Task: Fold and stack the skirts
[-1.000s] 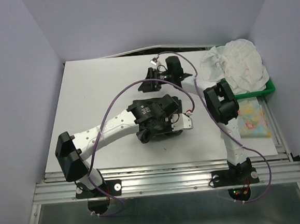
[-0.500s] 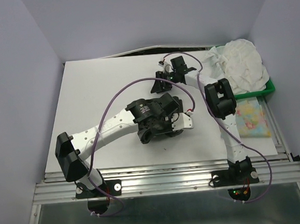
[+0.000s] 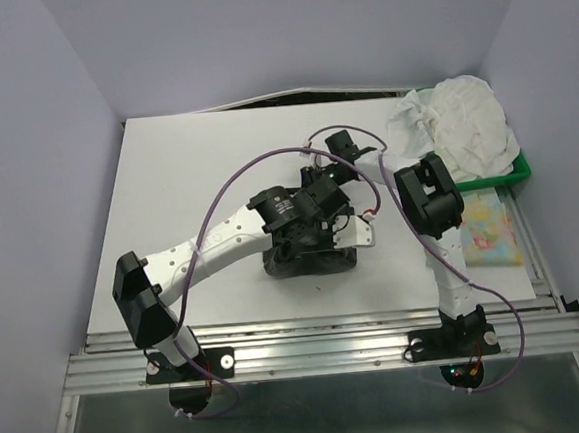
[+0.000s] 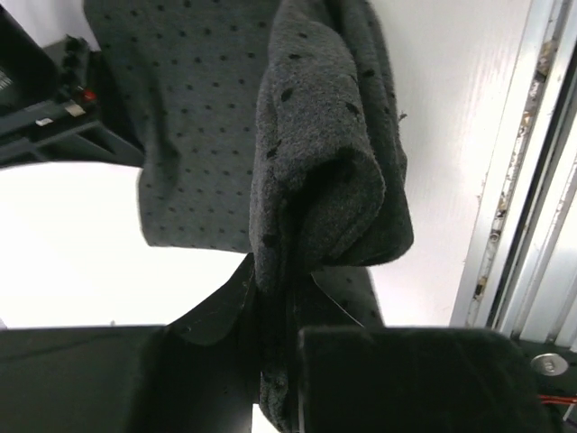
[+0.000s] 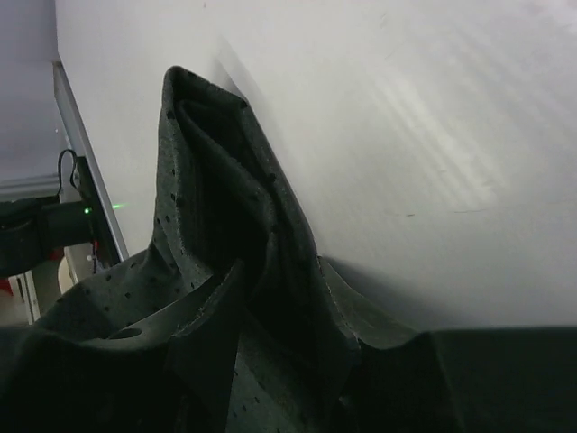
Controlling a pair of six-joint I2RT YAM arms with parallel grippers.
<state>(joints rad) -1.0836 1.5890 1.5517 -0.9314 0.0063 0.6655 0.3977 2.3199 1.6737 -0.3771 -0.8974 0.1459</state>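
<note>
First skirt (image 3: 314,267) at centre of the desk (image 3: 186,174); second skirt (image 3: 468,122) in the tray (image 3: 519,166) at 2 o'clock; third skirt (image 3: 491,229) on the desk at 3 o'clock, just before the tray.

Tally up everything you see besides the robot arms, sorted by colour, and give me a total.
Charcoal dotted skirt: 1
White crinkly skirt: 1
Yellow floral skirt: 1
Green tray: 1
Total: 4
</note>
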